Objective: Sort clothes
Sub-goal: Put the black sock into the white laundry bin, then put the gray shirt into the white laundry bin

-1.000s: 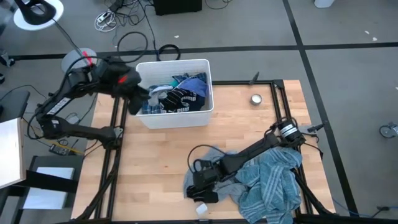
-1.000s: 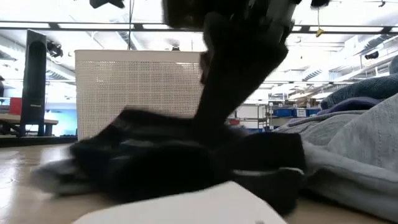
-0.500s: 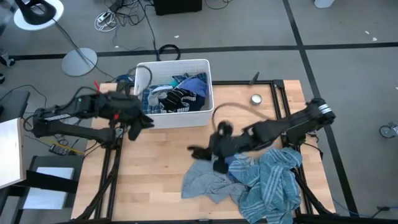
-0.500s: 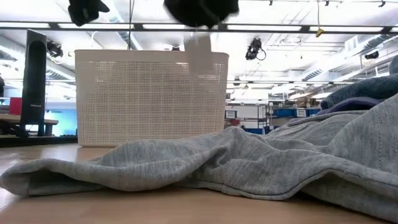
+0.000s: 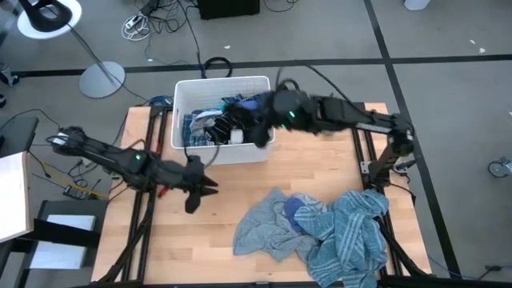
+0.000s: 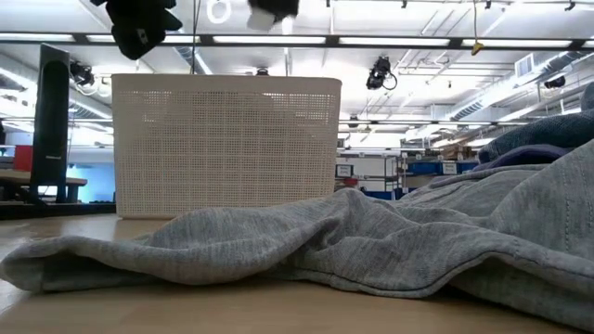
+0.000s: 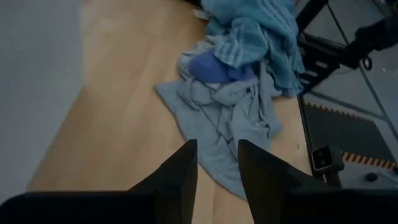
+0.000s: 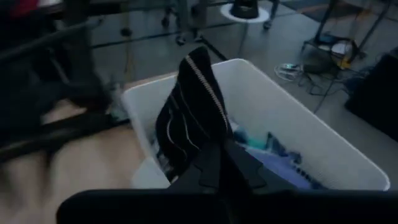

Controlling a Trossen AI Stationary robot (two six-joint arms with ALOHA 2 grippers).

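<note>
At the counter's [image 5: 216, 216] near edge, toward the right corner, lies the loose heap of clothes: a grey piece [image 5: 264, 228] spread flat toward the middle, a light-blue striped shirt [image 5: 348, 236] bunched against the right edge, and a small blue piece [image 5: 293, 208] tucked between them. In the low view the grey piece [image 6: 353, 241] fills the foreground.

The left hand [image 5: 194, 186] hovers over the counter near the left edge, just short of the heap — its fingers [image 7: 180, 171] stand slightly spread with nothing between them, pointing toward the grey piece [image 7: 217, 121].

Farther back, the white bin [image 5: 180, 92] stands at the far edge, left of the middle, already holding a jumble of blue and dark garments [image 5: 210, 124]. The right hand [image 5: 258, 122] reaches over the bin's right end, pinching a black-striped piece [image 8: 189, 118] that hangs down from its fingers above the bin's [image 8: 273, 118] opening — not yet lying among the rest.
</note>
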